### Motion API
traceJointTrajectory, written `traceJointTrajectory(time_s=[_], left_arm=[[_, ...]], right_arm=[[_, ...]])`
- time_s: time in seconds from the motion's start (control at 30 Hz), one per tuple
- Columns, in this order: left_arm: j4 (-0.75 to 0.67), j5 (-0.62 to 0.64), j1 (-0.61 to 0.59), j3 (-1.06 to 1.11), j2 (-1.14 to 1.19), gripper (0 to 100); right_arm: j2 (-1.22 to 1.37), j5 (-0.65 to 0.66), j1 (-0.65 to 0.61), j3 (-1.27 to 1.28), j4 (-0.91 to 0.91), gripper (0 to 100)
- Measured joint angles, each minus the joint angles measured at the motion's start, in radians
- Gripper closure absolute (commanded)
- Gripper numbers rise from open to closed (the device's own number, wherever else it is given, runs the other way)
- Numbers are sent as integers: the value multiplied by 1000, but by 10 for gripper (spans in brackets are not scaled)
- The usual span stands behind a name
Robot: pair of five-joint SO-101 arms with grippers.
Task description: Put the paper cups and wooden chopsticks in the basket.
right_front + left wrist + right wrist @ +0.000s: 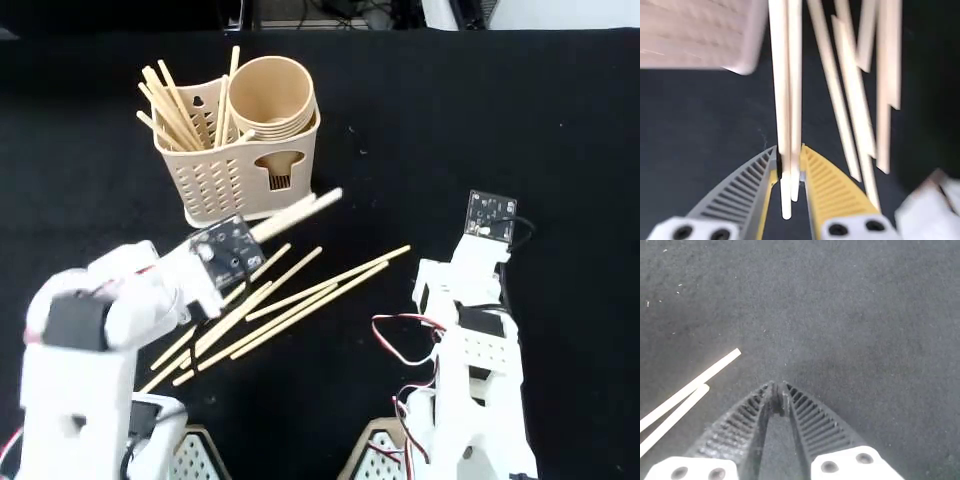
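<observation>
Left claw (788, 156) grips two chopsticks (308, 206), long axis toward 2 o'clock; basket (232, 182) at 12 o'clock. Right claw (776, 391) closed, empty.

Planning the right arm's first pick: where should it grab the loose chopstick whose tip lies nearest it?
I'd grip that chopstick near its free tip, from above, with the right end effector straddling its width. It lies flat; that tip sticks out past the rest, while its far end sits among other chopsticks.
</observation>
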Motion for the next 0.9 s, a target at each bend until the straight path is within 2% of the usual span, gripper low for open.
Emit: traceJointTrajectory(time_s=[0.07,0.17,0.37,0.47,0.73,0.8,0.9], left_arm=[[-80,64,0,0,-87,970],[-249,249,0,2,-183,970],[-700,700,0,110,-242,970],[-916,850,0,201,-242,970],[-1399,968,0,370,-215,970],[-1475,993,0,370,-164,970],[-1513,1039,0,341,-25,970]], right_arm=[[0,0,0,0,0,983],[0,0,0,0,0,983],[0,0,0,0,0,983],[0,0,0,0,0,983],[0,0,0,0,0,983],[0,0,0,0,0,983],[0,0,0,0,0,983]])
